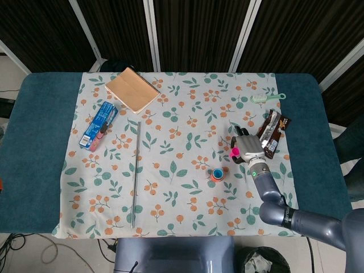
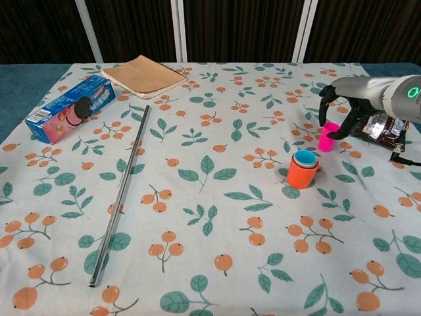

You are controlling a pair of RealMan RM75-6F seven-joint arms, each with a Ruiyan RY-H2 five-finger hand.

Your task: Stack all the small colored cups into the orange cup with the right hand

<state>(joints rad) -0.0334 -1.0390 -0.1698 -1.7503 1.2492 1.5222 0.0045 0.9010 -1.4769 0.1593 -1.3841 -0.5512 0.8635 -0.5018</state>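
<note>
One orange cup [image 2: 302,174], one pink cup [image 2: 327,137], right hand [image 2: 345,105] over it.

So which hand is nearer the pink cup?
Right. The right hand is over the pink cup, fingers around its rim; the left hand is not in view.

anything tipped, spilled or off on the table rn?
Nothing stands out. The orange cup stands upright with a blue cup nested in it, and the pink cup stands upright under the right hand. The metal rod, cookie box and notebook lie flat and intact.
</note>
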